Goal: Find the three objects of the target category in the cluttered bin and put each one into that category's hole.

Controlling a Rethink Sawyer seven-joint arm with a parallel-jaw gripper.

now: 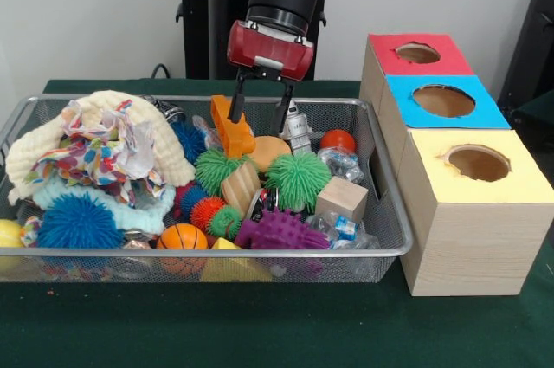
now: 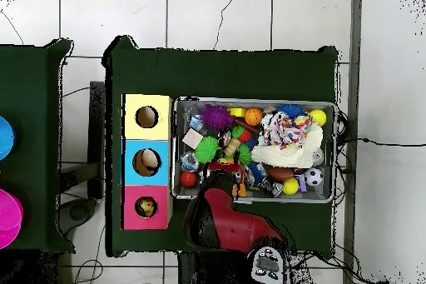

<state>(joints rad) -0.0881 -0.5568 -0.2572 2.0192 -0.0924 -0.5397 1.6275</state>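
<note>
My jaws hang open and empty over the orange block at the bin's back, with the holed boxes alongside and most sorting seemingly left.

arm tilted, fingers spread apart, pointing down.

Toys crowd the mesh bin with seemingly no gaps; the box's three holes lie unobstructed
</note>
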